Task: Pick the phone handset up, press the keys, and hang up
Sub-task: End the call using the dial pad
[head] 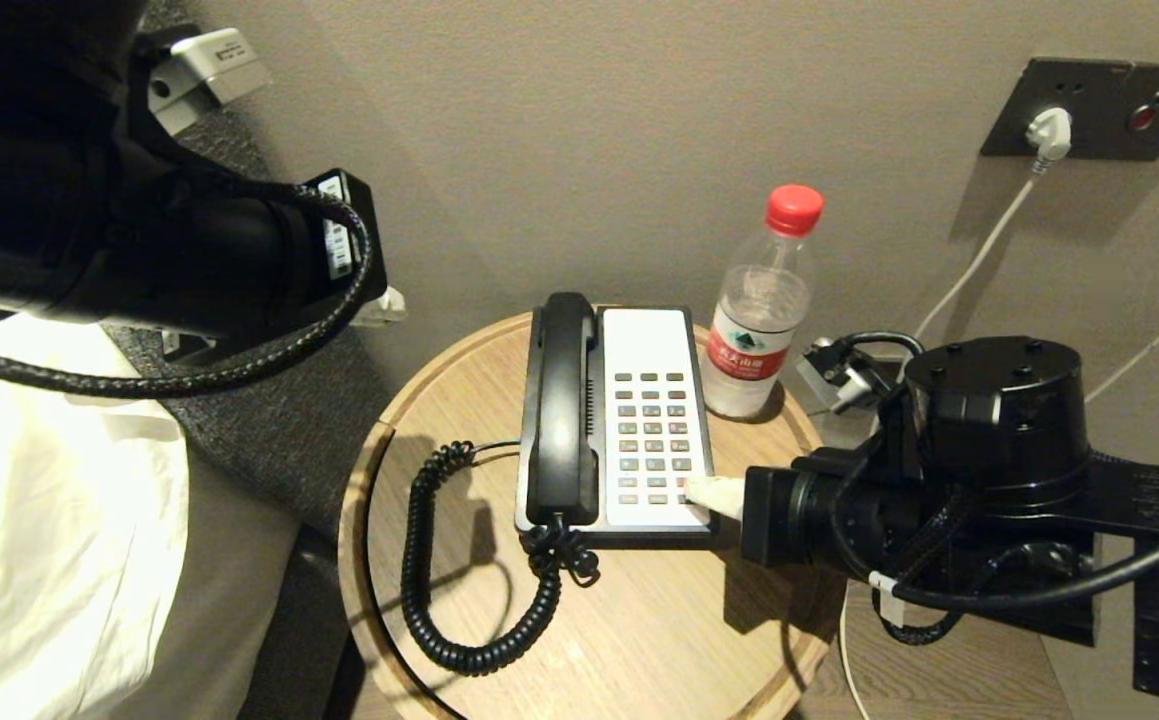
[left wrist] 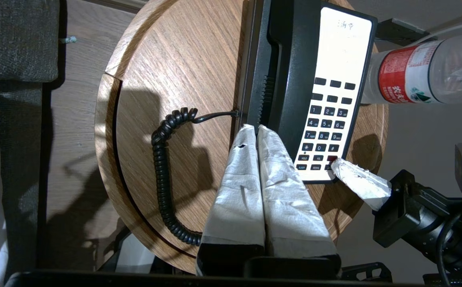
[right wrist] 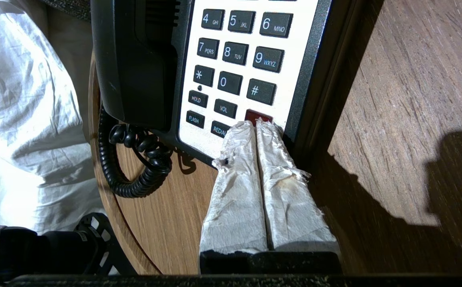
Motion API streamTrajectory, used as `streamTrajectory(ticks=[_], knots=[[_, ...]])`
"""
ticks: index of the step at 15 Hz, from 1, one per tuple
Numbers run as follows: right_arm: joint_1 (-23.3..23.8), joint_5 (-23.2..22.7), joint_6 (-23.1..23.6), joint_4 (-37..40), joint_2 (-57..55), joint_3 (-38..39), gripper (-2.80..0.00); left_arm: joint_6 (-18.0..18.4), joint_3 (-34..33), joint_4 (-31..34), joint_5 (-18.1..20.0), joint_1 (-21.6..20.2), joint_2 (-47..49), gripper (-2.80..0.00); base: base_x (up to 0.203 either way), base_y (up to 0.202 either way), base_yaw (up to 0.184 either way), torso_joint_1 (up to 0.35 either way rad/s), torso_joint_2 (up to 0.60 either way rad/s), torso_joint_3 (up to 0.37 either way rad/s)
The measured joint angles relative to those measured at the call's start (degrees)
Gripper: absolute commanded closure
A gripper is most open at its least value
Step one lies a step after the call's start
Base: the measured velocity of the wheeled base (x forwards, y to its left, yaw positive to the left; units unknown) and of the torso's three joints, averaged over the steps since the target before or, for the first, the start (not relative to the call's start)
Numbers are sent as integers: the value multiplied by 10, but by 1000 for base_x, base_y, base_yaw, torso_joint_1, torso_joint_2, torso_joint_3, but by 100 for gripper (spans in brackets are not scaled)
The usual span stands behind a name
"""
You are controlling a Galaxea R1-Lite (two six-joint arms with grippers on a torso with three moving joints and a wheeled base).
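The black phone handset (head: 561, 400) lies in its cradle on the left side of the black-and-white phone base (head: 647, 335), and its coiled cord (head: 421, 560) loops over the table. My right gripper (head: 691, 490) is shut, with its taped tips resting on the keys (right wrist: 231, 56) at the keypad's lower right corner, by the red key (right wrist: 258, 115). In the right wrist view the right gripper (right wrist: 254, 124) shows both fingers pressed together. My left gripper (left wrist: 253, 127) is shut and empty, hanging to the left of the handset (left wrist: 290, 59) without touching it.
A plastic water bottle (head: 764, 310) with a red cap stands just behind the phone's right side. The round wooden table (head: 639, 640) stands against the wall. A wall socket (head: 1099, 105) holds a white plug. A bed with white sheets (head: 39, 500) lies to the left.
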State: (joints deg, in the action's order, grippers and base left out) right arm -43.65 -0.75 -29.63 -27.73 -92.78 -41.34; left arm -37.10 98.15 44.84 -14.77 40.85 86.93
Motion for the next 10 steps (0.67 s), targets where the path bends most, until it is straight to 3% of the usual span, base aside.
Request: streamTrajectory(ticks=[10], knots=[[-4, -1, -2, -15, 12, -1, 0, 0, -12, -2, 0, -1, -6, 0, 0, 0, 0, 0, 0, 0]])
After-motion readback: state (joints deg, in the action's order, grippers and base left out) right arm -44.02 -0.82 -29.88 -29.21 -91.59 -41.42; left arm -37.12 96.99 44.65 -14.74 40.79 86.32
